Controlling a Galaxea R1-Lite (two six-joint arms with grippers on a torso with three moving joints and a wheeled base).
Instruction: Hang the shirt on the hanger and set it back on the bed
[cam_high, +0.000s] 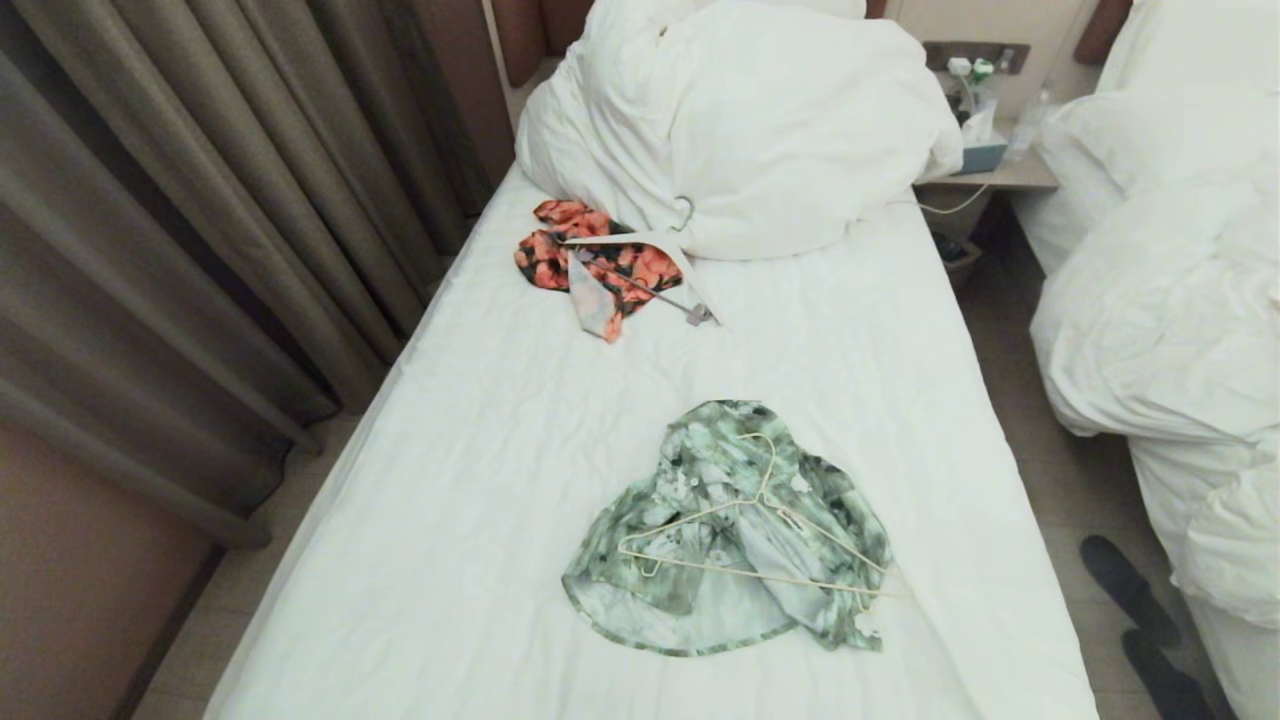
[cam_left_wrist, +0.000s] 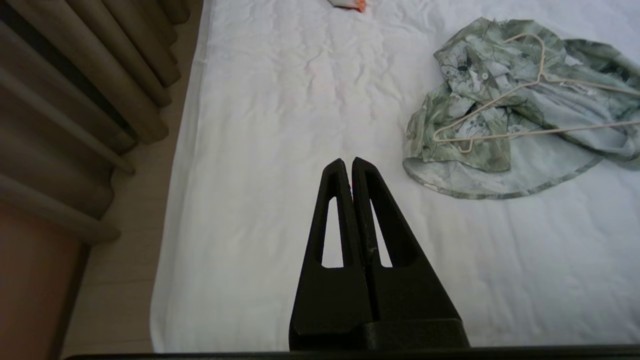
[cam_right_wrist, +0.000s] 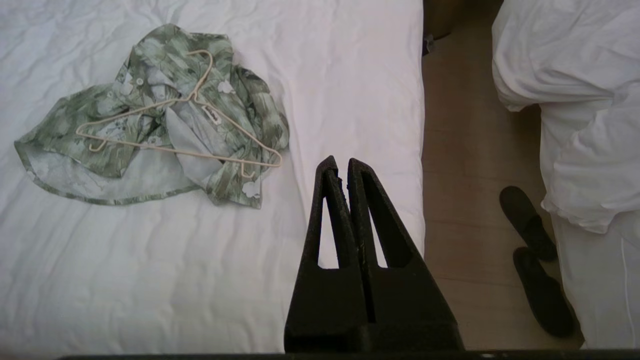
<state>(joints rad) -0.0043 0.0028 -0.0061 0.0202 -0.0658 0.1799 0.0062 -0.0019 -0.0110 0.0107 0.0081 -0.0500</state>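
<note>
- Black fingers of my left gripper sit pressed together at lower centre of the left wrist view, empty, above bare sheet and touching nothing.
- My right gripper is likewise pinched closed and empty at lower centre of its view, over the bed's edge by the floor.
- Neither arm appears in the head view.
- The shirt lies crumpled at lower centre of the head view on the bed; its folds hide collar and sleeves.
- The hanger rests on top of the shirt, not threaded through it, hook pointing up-frame.
- Farther up, an orange-and-black garment lies under a white hanger, whose hook tucks against the duvet.
- Dark slippers are cut off at lower right.
</note>
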